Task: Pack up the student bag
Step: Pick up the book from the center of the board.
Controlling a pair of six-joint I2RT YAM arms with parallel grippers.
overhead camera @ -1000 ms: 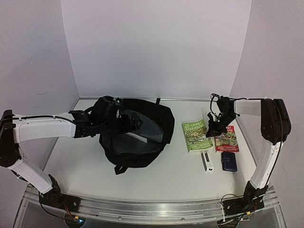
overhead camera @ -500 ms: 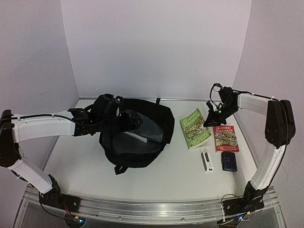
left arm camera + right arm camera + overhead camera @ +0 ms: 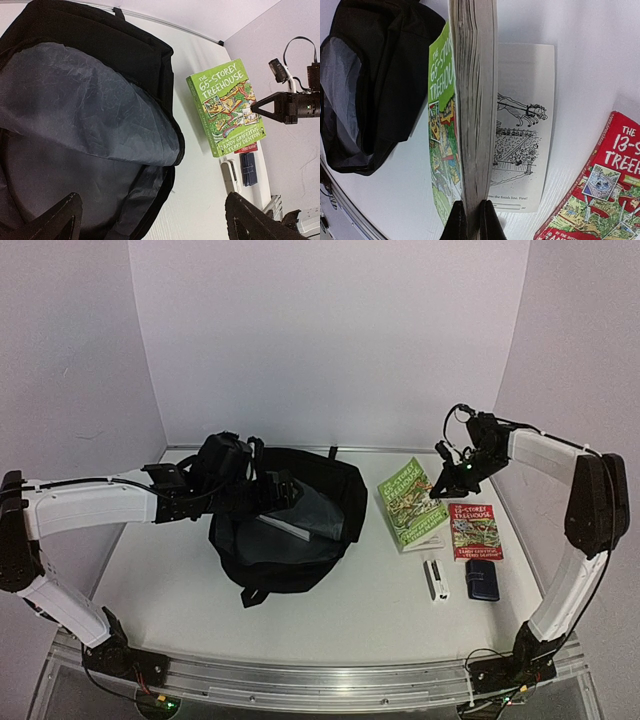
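Found the student bag [image 3: 285, 530] lying on the table [image 3: 370, 615] toward the left arm's side, mouth gaping, grey lining [image 3: 75, 110] exposed. Noted the left hand [image 3: 272, 490] poised over the student bag's opening, spread wide and gripping nothing; confirmed in the wrist view, lining showing between the 2 fingers [image 3: 55, 222]. Observed the right hand [image 3: 440, 487] beside the student bag on its right-arm side, pinched narrow on the green book [image 3: 412, 505] and clamped at the page edge. Recorded the green book tilted up on edge, title cover facing the student bag, 1 illustrated page [image 3: 522, 150] splayed open on the side away from the student bag. Unable to tell whether its lower edge touches the table. Logged 3 further items beyond the green book from the student bag: red book [image 3: 476, 532] flat on the table, dark-blue case [image 3: 483, 580] just nearer the arm bases, white oblong item [image 3: 436, 580] just beside the case on the student bag's side. Could not identify the white item.
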